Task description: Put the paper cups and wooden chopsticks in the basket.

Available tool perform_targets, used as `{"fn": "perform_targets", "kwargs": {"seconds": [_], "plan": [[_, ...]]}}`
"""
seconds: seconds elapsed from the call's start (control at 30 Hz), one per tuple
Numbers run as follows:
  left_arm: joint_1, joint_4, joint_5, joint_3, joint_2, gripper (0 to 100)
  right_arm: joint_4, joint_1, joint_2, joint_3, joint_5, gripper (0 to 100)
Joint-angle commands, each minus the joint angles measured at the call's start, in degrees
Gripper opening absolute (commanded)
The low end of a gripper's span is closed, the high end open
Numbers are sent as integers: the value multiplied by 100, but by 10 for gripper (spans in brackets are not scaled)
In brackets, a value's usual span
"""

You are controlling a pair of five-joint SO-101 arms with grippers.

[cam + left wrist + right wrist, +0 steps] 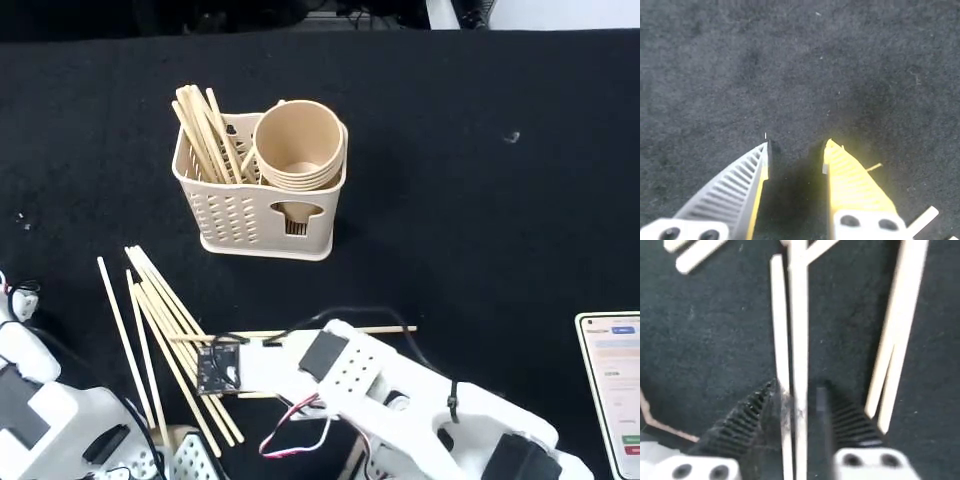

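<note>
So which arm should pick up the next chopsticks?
The right one. The right gripper sits low with two loose chopsticks lying between its fingers, so it probably only needs to close. The left gripper is open over bare table, with none between its fingers.

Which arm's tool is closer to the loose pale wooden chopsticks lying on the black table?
Right. The right tool straddles two pale wooden chopsticks; the left tool hangs over bare black cloth.

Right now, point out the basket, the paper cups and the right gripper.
basket (236,216), high view, front wall.
paper cups (298,140), high view, inside of the top cup.
right gripper (796,387), right wrist view, midway between fingertips.
</note>
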Motion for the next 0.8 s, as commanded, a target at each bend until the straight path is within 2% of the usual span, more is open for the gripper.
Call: {"fn": "perform_targets", "kwargs": {"seconds": [0.0,0.43,0.77], "plan": [[-84,-53,53,-224,-167,180,-62,53,-207,40,9,220],[-92,97,44,-277,-167,180,-79,53,-207,57,-18,216],[-92,105,44,-268,-167,180,-598,44,-198,374,-105,216]]}}
